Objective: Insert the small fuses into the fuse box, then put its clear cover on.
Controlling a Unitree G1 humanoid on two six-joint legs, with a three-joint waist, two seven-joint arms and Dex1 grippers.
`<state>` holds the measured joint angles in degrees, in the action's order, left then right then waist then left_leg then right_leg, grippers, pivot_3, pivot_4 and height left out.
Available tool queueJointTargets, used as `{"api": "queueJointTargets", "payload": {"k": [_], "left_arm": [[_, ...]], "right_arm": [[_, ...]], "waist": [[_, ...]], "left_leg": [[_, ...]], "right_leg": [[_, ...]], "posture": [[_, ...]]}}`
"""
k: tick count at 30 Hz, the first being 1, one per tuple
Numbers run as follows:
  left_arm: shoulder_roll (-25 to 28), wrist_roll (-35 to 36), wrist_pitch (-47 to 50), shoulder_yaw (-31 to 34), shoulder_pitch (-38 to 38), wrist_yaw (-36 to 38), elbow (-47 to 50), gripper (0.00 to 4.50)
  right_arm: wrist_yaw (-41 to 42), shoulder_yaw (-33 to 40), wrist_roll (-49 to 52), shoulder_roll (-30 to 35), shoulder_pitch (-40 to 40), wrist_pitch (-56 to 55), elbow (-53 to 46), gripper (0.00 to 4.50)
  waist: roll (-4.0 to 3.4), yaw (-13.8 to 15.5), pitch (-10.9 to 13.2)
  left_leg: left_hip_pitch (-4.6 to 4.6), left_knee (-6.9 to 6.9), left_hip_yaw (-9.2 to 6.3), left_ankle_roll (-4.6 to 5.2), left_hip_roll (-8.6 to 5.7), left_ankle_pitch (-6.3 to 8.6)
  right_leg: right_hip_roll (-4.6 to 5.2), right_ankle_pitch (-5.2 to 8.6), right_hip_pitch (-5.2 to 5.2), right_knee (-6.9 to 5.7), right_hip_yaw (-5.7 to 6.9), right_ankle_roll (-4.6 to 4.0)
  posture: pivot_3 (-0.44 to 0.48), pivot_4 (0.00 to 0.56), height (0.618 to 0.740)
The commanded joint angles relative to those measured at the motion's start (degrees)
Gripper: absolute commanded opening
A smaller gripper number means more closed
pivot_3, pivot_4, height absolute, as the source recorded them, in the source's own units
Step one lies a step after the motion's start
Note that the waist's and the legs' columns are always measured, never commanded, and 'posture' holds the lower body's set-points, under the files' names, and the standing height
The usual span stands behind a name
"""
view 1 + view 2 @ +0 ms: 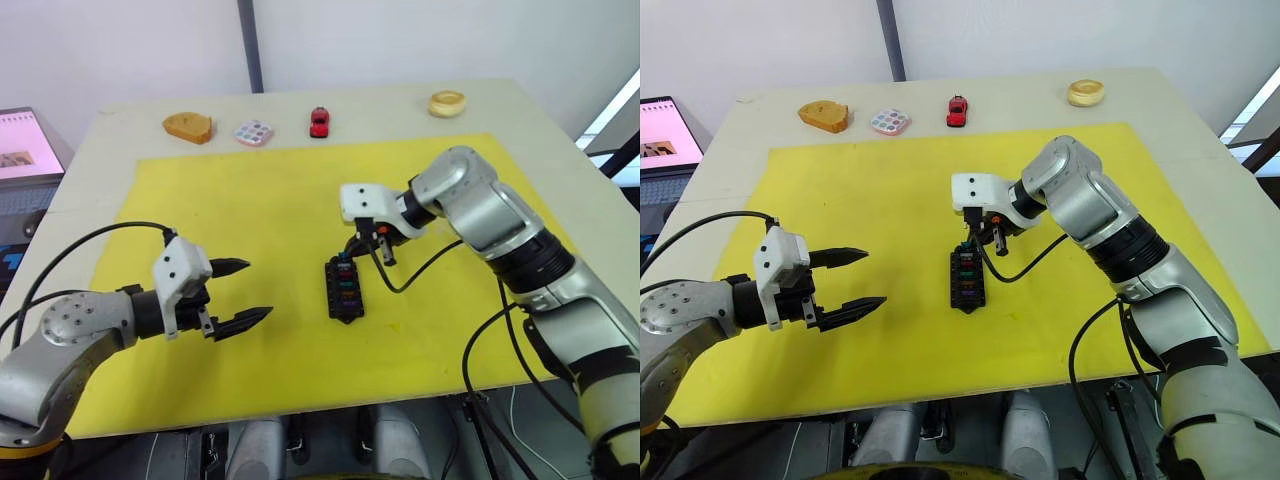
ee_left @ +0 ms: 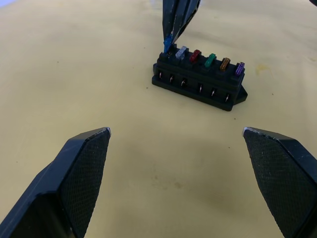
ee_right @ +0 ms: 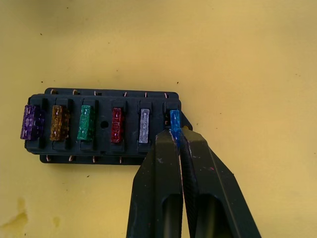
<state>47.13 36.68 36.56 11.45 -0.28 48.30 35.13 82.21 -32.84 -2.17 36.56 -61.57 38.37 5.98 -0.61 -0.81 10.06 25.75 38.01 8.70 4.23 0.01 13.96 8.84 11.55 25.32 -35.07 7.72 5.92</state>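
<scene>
Right hand seating the last fuse in the box.
Head view: small black rectangular plastic fuse box (image 1: 345, 290) on yellow mat (image 1: 250, 200); left hand (image 1: 243, 292) gapes empty. Right wrist view: right hand (image 3: 177, 140) pinches small blue plastic blade fuse (image 3: 174, 120) at the end slot.

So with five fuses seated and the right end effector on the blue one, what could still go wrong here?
1. The right end effector pinches the blue fuse at the end slot of the fuse box; if the blades aren't fully seated, opening may leave it tilted, or lift it out.
2. Pressing at the box's end could tip or slide it on the yellow mat, since the open left end effector isn't bracing it.
</scene>
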Motion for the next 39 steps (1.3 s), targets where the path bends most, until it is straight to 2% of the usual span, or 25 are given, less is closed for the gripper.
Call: {"api": "queueJointTargets", "payload": {"k": [1, 15, 26, 29, 32, 39], "left_arm": [[-0.1, -0.3, -1.6, 0.1, 0.1, -0.2, 1.6, 4.48], [-0.3, -1.3, -2.5, -0.3, 0.4, -0.1, 1.0, 4.48], [-0.2, -1.3, -2.7, -0.5, 0.1, -0.2, 0.7, 4.48], [-0.2, -1.2, -2.7, -0.6, 0.2, -0.3, 0.6, 4.50], [-0.2, -1.3, -2.7, -0.6, 0.2, -0.3, 0.5, 4.50], [-0.1, -1.4, -2.9, -0.7, -0.2, -0.1, 0.0, 4.50]], "right_arm": [[0.5, -0.5, -0.5, -0.2, -0.1, 0.4, -1.6, 0.00], [0.9, -0.7, 0.1, 0.2, 0.9, 3.8, -4.4, 0.00], [0.6, -0.1, 0.1, 0.5, 1.0, 2.2, -4.2, 0.00], [0.3, 0.5, 0.2, 0.5, 0.8, 1.8, -3.9, 0.93], [-0.5, 1.4, 0.4, 0.2, 0.2, 1.5, -3.3, 2.39], [-0.2, 4.2, 2.3, 0.1, -2.3, -0.9, 1.5, 2.39]], "waist": [[0.00, 0.0, 0.0], [0.00, 0.0, 0.0], [0.00, 0.0, 0.0], [0.00, 0.0, 0.0], [0.00, 0.0, 0.0], [0.00, 0.0, 0.0]], "left_leg": [[0.00, 0.00, 0.00, 0.00, 0.00, 0.00], [0.01, -0.02, 0.00, -0.01, 0.00, 0.00], [0.02, -0.02, 0.00, -0.01, 0.00, 0.01], [0.03, -0.02, 0.00, -0.01, 0.00, 0.01], [0.05, -0.02, 0.00, -0.01, 0.00, 0.01], [0.06, -0.02, 0.01, -0.01, 0.00, 0.01]], "right_leg": [[0.00, 0.00, 0.00, 0.00, 0.00, 0.00], [0.02, 0.00, 0.03, 0.01, 0.00, 0.00], [0.02, 0.00, 0.04, 0.01, 0.00, 0.00], [0.02, 0.00, 0.05, 0.01, 0.00, 0.00], [0.02, 0.00, 0.06, 0.01, 0.00, 0.00], [0.01, 0.00, 0.07, 0.01, 0.00, 0.00]], "posture": [[0.000, 0.150, 0.740], [0.000, 0.150, 0.740], [0.000, 0.150, 0.740], [0.000, 0.150, 0.740], [0.000, 0.150, 0.740], [0.000, 0.150, 0.740]]}}
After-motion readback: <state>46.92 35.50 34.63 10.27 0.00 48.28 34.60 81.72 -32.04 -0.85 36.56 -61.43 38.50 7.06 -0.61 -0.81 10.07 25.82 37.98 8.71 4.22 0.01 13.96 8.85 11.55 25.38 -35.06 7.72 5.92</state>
